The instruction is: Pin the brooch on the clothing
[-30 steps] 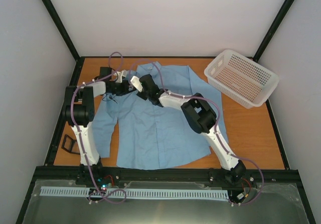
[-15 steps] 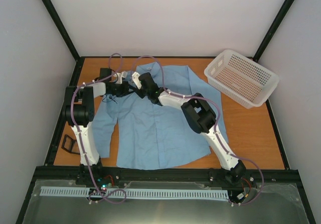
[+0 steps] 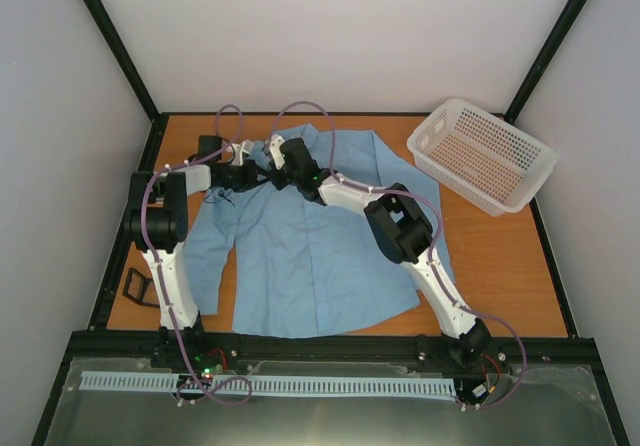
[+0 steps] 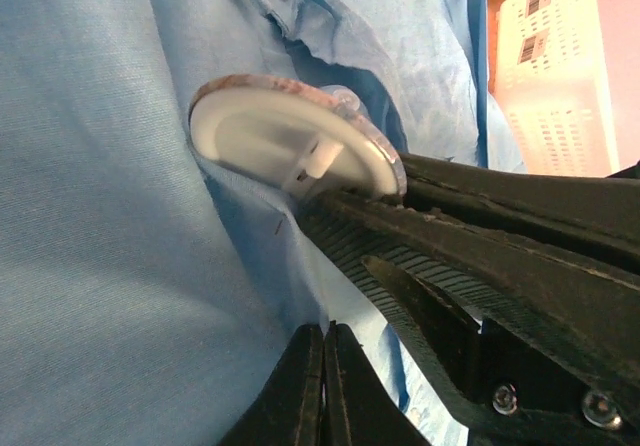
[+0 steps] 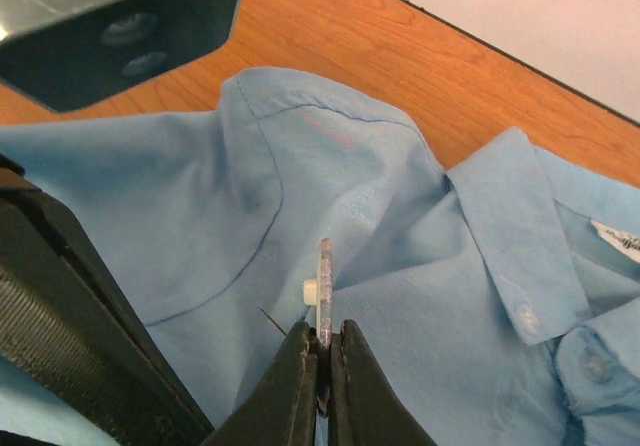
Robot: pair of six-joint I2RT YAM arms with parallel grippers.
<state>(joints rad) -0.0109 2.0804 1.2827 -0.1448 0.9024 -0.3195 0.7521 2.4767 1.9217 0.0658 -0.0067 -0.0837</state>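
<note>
Currently the right gripper (image 5: 322, 351) is clamped tight on the brooch (image 5: 325, 278), gripping its lower rim. The disc stands upright on edge at frame centre, with a small white stub on its left face. It sits against the shirt (image 5: 200, 216), just left of the collar (image 5: 515, 231).

Left wrist view: the brooch's whitish face shows upper centre, and the right gripper's black fingers reach in from the right. Left gripper (image 4: 324, 366) is at bottom centre, jaws pressed together, tips at the cloth. Can't tell if fabric is pinched.

Top view: both grippers meet at the shirt's upper left. White basket (image 3: 480, 154) is upper right on the table (image 3: 500, 266).
</note>
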